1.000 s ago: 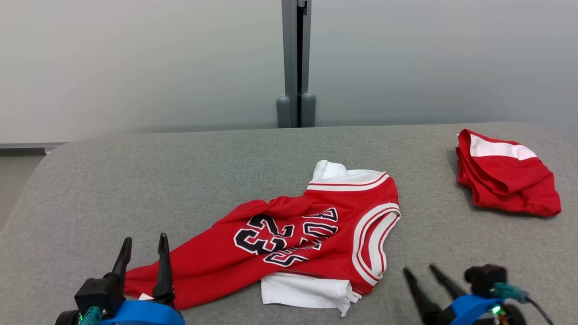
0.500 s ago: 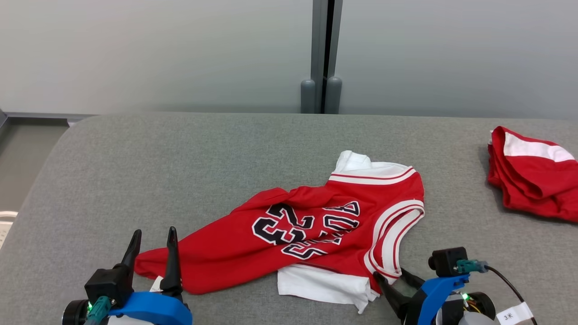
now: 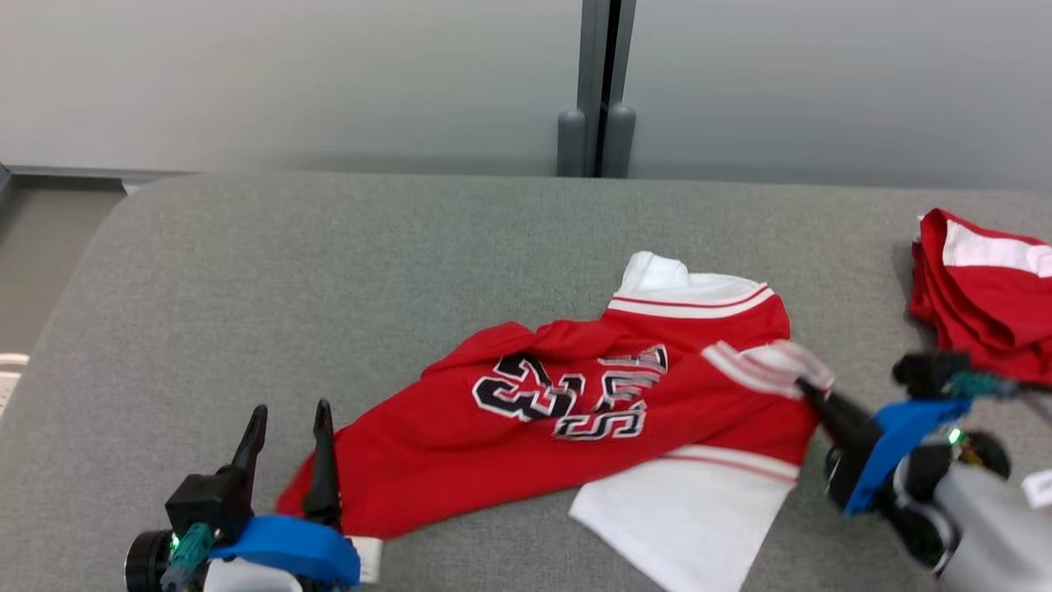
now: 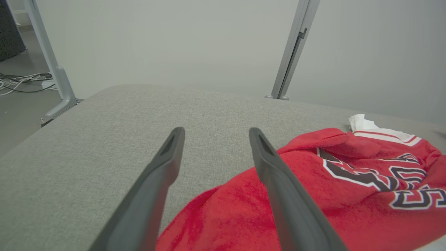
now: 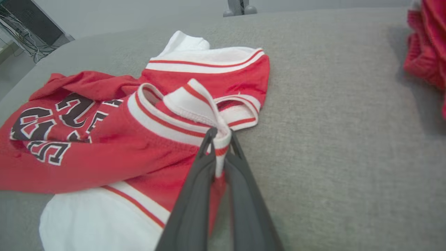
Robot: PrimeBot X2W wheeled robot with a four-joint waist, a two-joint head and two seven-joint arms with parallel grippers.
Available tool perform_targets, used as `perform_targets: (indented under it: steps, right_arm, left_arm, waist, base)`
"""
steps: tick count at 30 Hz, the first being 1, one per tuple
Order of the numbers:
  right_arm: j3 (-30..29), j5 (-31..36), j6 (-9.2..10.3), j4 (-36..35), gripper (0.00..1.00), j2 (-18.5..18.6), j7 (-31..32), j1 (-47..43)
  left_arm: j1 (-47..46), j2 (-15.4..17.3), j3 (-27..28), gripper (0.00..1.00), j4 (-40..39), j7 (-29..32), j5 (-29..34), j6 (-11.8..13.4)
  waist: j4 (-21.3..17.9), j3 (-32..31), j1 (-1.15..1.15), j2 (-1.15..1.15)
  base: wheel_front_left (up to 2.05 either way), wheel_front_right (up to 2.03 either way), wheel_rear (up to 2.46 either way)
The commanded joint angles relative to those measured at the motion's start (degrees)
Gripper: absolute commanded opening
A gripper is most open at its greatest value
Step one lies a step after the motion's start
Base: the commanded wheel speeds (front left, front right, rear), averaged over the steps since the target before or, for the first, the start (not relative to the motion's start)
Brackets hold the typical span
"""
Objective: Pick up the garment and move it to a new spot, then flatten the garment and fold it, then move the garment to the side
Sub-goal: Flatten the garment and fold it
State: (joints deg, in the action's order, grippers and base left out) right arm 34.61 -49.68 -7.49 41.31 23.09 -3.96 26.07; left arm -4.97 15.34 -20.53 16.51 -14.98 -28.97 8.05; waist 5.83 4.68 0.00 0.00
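The garment [image 3: 567, 427] is a red jersey with black numbers and white trim over a white lining, crumpled on the grey padded table [image 3: 329, 271]. My right gripper [image 3: 809, 388] is shut on the jersey's white-and-red armhole trim [image 5: 209, 115] and holds that edge lifted off the table. In the right wrist view the right gripper [image 5: 221, 134] pinches the bunched trim between its dark fingers. My left gripper [image 3: 288, 419] stands open at the jersey's lower left corner. Between the left gripper's [image 4: 214, 134] fingers lies bare table, with red cloth [image 4: 313, 181] under the right finger.
A second red and white garment [image 3: 986, 296] lies bunched at the table's far right edge. A grey post [image 3: 606, 86] stands behind the table against a pale wall. The table's left side rounds off beside the floor [image 3: 41, 255].
My right gripper closed on the jersey's armhole trim and pulled it forward and to the right, exposing more white lining. The camera view shifted as well. The left gripper stayed open.
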Motion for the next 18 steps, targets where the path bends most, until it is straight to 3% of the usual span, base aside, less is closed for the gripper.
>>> perform_targets:
  steps: [1, 8, 9, 10, 11, 18]
  right_arm:
    - [-0.25, -0.4, 0.0, -0.05, 0.0, 1.62, 1.04, 2.85]
    - [0.44, -1.22, 0.0, 5.26, 0.0, 7.27, 6.32, 14.72]
    - [0.75, -1.0, 0.0, 6.61, 0.04, 7.32, 6.5, 16.14]
    - [0.9, -0.71, 0.0, 8.0, 0.4, 7.08, 6.6, 17.27]
    - [1.09, -0.35, 0.0, 9.6, 1.0, 6.84, 6.4, 18.28]
    - [2.93, 0.43, 0.0, 14.97, 1.0, 4.27, 0.17, 18.83]
  left_arm:
    - [-1.65, -0.26, -0.19, 1.0, -0.39, -0.18, 0.51, -0.16]
    - [-5.59, -0.95, -0.87, 1.0, -0.12, -0.21, 1.67, -0.49]
    - [-6.09, -1.15, -0.87, 1.0, 0.24, -0.22, 1.79, -0.6]
    - [-6.49, -1.38, -0.91, 1.0, 0.53, -0.23, 1.9, -0.72]
    - [-6.87, -1.56, -0.91, 1.0, 0.92, -0.24, 1.95, -0.85]
    - [-6.16, -2.12, 0.37, 1.0, 2.29, -0.26, 2.71, -1.79]
  waist:
    - [0.53, 1.66, 0.0, 0.0]
    - [2.03, 8.89, 0.0, 0.0]
    - [2.16, 9.53, 0.0, 0.0]
    - [2.26, 9.97, 0.0, 0.0]
    - [2.29, 10.12, 0.0, 0.0]
    - [0.71, 5.89, 0.0, 0.0]
  base:
    - [0.0, 0.0, 0.0]
    - [0.0, 0.0, 0.0]
    - [0.0, 0.0, 0.0]
    - [0.0, 0.0, 0.0]
    - [0.0, 0.0, 0.0]
    - [0.0, 0.0, 0.0]
